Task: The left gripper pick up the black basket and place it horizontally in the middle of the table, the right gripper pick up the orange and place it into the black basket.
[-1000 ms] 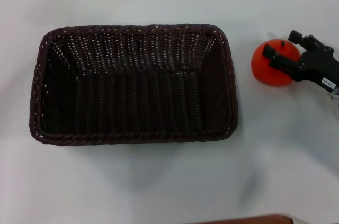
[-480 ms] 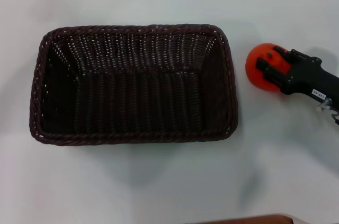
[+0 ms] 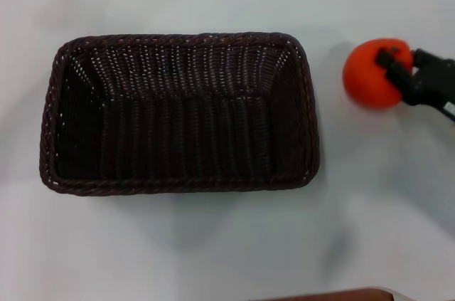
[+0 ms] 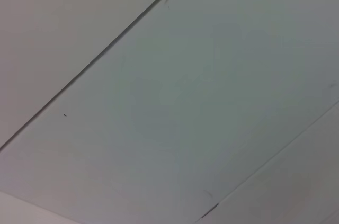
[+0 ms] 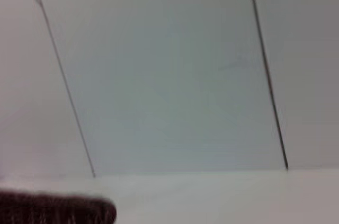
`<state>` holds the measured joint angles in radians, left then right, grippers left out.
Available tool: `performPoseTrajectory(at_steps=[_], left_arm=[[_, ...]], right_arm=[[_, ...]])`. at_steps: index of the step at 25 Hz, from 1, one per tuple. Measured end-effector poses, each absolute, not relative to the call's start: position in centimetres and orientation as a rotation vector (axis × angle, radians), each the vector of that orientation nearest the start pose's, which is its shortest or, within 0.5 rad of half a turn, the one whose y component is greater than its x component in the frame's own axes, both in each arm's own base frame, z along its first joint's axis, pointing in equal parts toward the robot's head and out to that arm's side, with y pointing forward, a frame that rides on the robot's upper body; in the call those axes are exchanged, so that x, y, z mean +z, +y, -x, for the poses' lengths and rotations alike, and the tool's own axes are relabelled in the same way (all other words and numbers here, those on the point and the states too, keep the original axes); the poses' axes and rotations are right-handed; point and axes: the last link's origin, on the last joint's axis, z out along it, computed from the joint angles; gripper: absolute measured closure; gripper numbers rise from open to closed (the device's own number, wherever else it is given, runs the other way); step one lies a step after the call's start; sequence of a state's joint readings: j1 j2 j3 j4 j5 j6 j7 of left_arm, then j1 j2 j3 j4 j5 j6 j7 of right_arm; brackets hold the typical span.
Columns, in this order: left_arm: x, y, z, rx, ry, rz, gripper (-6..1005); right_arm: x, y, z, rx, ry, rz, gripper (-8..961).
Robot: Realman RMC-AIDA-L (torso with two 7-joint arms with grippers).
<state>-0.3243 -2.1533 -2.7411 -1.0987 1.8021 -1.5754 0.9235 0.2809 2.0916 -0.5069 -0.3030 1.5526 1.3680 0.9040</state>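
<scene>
The black basket (image 3: 178, 112) lies lengthwise on the white table (image 3: 213, 244), left of centre in the head view, open side up and empty. A piece of its rim shows in the right wrist view (image 5: 53, 209). The orange (image 3: 370, 77) is to the right of the basket, apart from it. My right gripper (image 3: 391, 70) reaches in from the right edge and is closing on the orange, its black fingers (image 3: 389, 57) across the fruit's right side. The left gripper is out of view; the left wrist view shows only pale flat panels.
A brown edge (image 3: 327, 294) shows at the bottom of the head view. White table surface runs all around the basket, with a wide strip between the basket's right rim and the orange.
My right gripper is closing on the orange and has shifted it, first slightly towards the basket, then back to the right and farther from me. The basket has not moved.
</scene>
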Motion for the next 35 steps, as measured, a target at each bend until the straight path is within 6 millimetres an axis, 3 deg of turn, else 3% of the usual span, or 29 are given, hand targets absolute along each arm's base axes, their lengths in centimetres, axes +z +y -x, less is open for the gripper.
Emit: performPoseTrajectory(at_steps=[5, 9, 12, 18, 23, 28, 32, 35], left_arm=[[11.8, 30.5, 29.3, -1.188, -1.393, 1.92, 127], [11.7, 30.6, 29.1, -1.2, -1.386, 1.924, 127], [11.7, 30.6, 29.0, -1.203, -1.375, 1.928, 127], [11.6, 30.5, 29.2, -1.217, -1.354, 1.923, 127], [11.0, 30.1, 29.8, -1.258, -1.311, 1.909, 126], [10.6, 29.4, 30.9, -1.289, -1.216, 1.873, 126], [10.4, 28.6, 32.1, -1.309, -1.133, 1.81, 126], [10.3, 27.7, 33.0, -1.295, -1.029, 1.772, 126]], right_arm=[[2.0, 25.7, -33.7, -0.965, -1.932, 0.653, 668], [4.0, 25.1, -30.7, -0.815, -1.869, 0.446, 720], [4.2, 25.7, -28.5, -0.658, -1.886, 0.357, 748], [1.2, 28.2, -24.1, -0.346, -2.072, 0.255, 770], [-1.3, 30.2, -22.5, -0.282, -2.164, 0.292, 788], [-1.3, 31.1, -22.2, -0.311, -2.176, 0.291, 607], [-0.6, 31.6, -22.2, -0.345, -2.158, 0.293, 401], [0.3, 32.1, -23.1, -0.453, -2.106, 0.328, 272]])
